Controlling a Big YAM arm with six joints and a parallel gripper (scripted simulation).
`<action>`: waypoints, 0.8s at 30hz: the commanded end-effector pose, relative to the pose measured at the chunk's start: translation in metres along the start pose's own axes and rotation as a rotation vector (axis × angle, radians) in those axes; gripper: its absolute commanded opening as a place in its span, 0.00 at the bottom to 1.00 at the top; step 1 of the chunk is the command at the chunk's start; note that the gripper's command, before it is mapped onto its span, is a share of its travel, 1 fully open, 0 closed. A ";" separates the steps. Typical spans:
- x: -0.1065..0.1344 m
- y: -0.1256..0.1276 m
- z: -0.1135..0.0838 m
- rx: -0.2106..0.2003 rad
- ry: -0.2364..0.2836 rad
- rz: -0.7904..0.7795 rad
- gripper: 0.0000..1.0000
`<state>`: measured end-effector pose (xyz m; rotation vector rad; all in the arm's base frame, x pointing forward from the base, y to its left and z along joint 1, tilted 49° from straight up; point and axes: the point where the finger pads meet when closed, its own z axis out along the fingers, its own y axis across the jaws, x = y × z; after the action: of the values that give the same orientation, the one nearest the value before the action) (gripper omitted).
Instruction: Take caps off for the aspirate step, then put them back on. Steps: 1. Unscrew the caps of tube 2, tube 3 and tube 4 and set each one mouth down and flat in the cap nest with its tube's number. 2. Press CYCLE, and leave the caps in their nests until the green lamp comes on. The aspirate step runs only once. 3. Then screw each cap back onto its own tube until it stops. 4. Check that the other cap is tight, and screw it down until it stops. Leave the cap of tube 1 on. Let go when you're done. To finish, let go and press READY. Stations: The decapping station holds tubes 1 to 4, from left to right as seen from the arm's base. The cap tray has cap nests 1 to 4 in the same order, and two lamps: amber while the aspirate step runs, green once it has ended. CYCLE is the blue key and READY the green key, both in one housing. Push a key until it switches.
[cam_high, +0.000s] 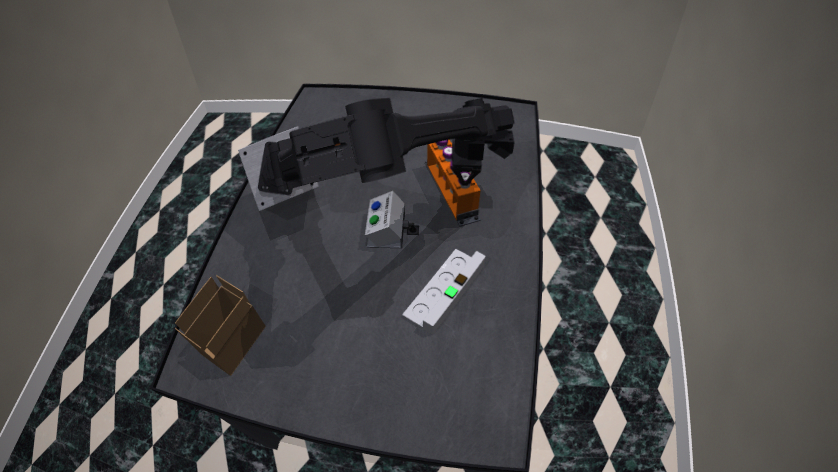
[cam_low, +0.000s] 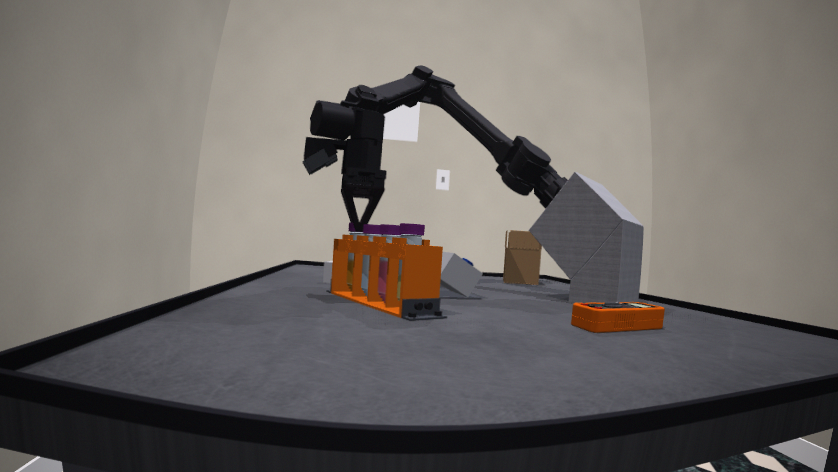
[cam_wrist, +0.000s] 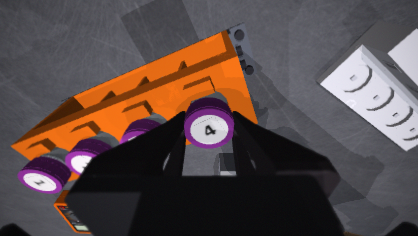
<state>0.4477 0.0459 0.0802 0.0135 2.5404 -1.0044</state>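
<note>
My gripper (cam_high: 465, 177) (cam_low: 359, 226) (cam_wrist: 209, 118) is shut on the purple cap of tube 4 (cam_wrist: 209, 128), which sits on its tube at the end of the orange decapping station (cam_high: 467, 202) (cam_low: 421, 272) (cam_wrist: 245, 100). The cap of tube 1 (cam_wrist: 42, 180) is on its tube at the other end. The caps of tube 2 (cam_wrist: 86, 159) and tube 3 (cam_wrist: 141, 131) are on their tubes, partly hidden by the gripper in the wrist view. The white cap tray (cam_high: 415, 316) has four empty nests. Its green lamp (cam_high: 450, 291) is lit; the amber lamp (cam_high: 460, 279) is dark.
The key housing (cam_high: 387, 234) with the blue CYCLE key (cam_high: 375, 205) and green READY key (cam_high: 374, 219) stands between the arm's base and the cap tray. A brown open box (cam_high: 234, 345) (cam_low: 521, 266) stands near the table edge. An orange meter (cam_low: 618, 319) lies near the arm's base.
</note>
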 end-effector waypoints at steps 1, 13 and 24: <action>-0.007 0.004 -0.001 -0.002 -0.003 0.278 0.00; -0.006 0.004 0.000 -0.002 -0.002 0.751 0.00; -0.006 0.004 0.000 -0.002 -0.002 1.122 0.00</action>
<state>0.4481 0.0456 0.0800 1.0677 2.1134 -0.6001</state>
